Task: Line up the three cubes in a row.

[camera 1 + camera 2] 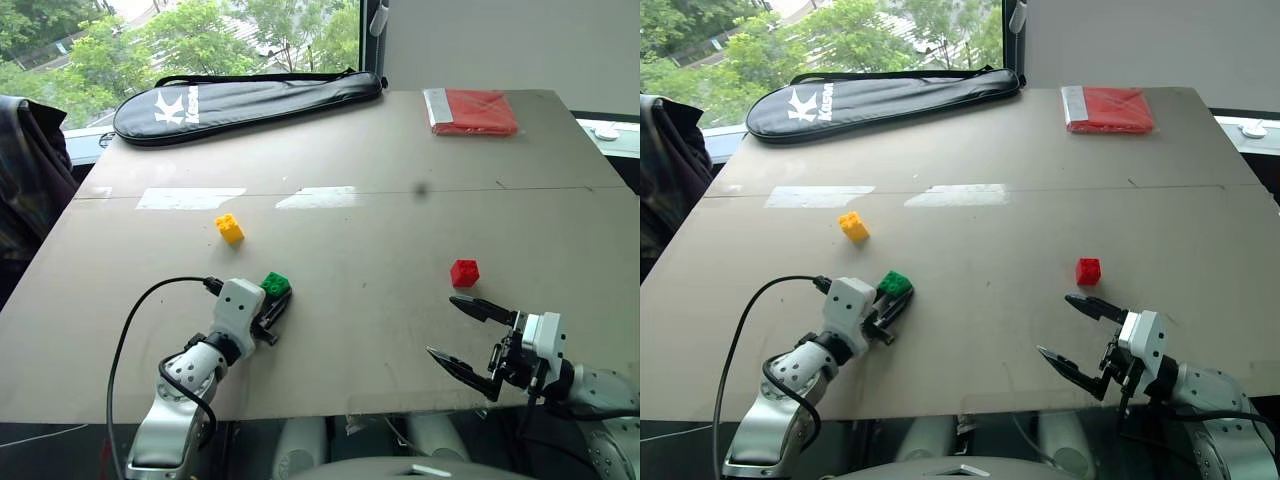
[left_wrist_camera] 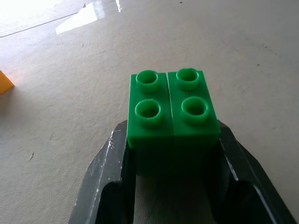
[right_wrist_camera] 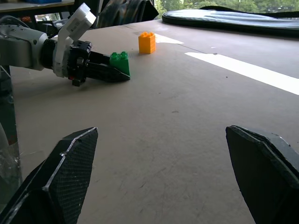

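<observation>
Left wrist view, left gripper (image 2: 173,154) clenched on green cube (image 2: 172,108) at table's (image 1: 360,160) near left, right gripper (image 1: 458,335) spread wide just short of red cube (image 1: 464,272), yellow cube (image 1: 229,228) farther back left.

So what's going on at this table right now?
The left gripper has closed on the green cube, which sits on the table. The right gripper is open, close to the red cube but apart from it. The yellow cube sits alone farther back. No row yet.
</observation>
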`<action>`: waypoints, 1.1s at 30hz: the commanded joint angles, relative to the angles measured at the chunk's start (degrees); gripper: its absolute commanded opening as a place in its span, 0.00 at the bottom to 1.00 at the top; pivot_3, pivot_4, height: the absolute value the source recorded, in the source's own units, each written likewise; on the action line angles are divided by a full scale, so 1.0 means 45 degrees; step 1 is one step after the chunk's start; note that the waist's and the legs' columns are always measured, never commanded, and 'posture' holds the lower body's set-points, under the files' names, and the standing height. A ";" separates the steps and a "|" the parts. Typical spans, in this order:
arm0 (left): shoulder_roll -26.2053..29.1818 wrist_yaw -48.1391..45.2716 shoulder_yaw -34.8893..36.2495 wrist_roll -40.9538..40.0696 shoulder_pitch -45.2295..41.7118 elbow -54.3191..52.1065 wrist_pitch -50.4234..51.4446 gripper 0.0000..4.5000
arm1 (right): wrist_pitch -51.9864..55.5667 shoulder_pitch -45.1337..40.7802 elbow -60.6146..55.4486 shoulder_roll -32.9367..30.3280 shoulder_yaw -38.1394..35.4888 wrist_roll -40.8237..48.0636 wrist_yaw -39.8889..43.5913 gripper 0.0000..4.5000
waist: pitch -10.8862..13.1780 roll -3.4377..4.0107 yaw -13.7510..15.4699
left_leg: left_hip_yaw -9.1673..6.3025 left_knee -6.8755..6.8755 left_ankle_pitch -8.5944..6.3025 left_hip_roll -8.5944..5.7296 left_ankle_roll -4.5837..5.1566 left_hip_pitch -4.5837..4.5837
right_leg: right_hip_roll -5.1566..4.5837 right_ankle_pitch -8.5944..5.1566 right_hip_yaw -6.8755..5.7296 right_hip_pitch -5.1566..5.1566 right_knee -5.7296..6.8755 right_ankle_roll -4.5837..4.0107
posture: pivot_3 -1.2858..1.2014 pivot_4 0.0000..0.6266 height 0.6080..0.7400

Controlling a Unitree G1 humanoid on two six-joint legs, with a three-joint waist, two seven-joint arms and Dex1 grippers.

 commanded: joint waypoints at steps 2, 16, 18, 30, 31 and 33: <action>0.0575 -0.1197 0.0058 -0.0726 -0.1005 0.0104 -0.0116 0.29 | -0.0276 0.0064 -0.0327 -0.0014 -0.0443 0.0226 -0.0136 1.00 | 0.0001 -0.0001 0.0032 | 0.0002 0.0000 0.0000 -0.0001 0.0000 -0.0002 | 0.0001 0.0000 -0.0007 0.0000 0.0000 0.0000 | 0.52 0.24 0.76; 0.0034 -0.9899 -0.4496 -0.1082 -0.9639 0.7434 -0.2649 0.29 | -0.0577 0.0357 0.0361 0.0012 -0.2158 0.1588 0.0449 1.00 | -0.0002 -0.0008 0.0268 | 0.0039 0.0015 0.0003 -0.0021 0.0000 -0.0027 | 0.0010 0.0004 -0.0024 0.0012 -0.0013 -0.0005 | 0.52 0.24 0.76; -0.0479 -1.0564 -0.5051 -0.0586 -1.0564 0.8900 -0.3436 0.29 | -0.0712 0.0675 0.0456 0.0092 -0.2444 0.1590 0.0464 1.00 | -0.0001 -0.0008 0.0234 | 0.0041 0.0015 0.0002 -0.0023 0.0000 -0.0027 | 0.0012 0.0003 -0.0016 0.0016 -0.0018 -0.0005 | 0.52 0.24 0.76; -0.3395 -1.0512 -0.5318 0.0866 -1.3697 1.4821 -0.5932 0.29 | -0.1486 0.2477 0.0594 0.0973 -0.3539 0.1842 0.0505 1.00 | 0.0011 -0.0026 0.0236 | 0.0013 0.0019 0.0000 -0.0025 0.0003 -0.0050 | 0.0020 -0.0001 -0.0020 0.0014 -0.0036 0.0003 | 0.52 0.24 0.76; -0.3547 -1.0474 -0.5309 0.0953 -1.3838 1.5131 -0.6033 0.29 | -0.1543 0.2551 0.0614 0.1027 -0.3548 0.1805 0.0517 1.00 | 0.0011 -0.0027 0.0240 | 0.0018 0.0019 0.0000 -0.0025 0.0003 -0.0048 | 0.0020 -0.0001 -0.0014 0.0014 -0.0035 0.0003 | 0.52 0.24 0.76; -0.3782 -1.0353 -0.5250 0.1133 -1.4027 1.5626 -0.6129 0.29 | -0.1711 0.2621 0.0689 0.1121 -0.3585 0.1663 0.0472 1.00 | 0.0013 -0.0030 0.0227 | 0.0016 0.0019 0.0000 -0.0025 0.0003 -0.0050 | 0.0021 -0.0001 -0.0015 0.0013 -0.0036 0.0003 | 0.52 0.24 0.76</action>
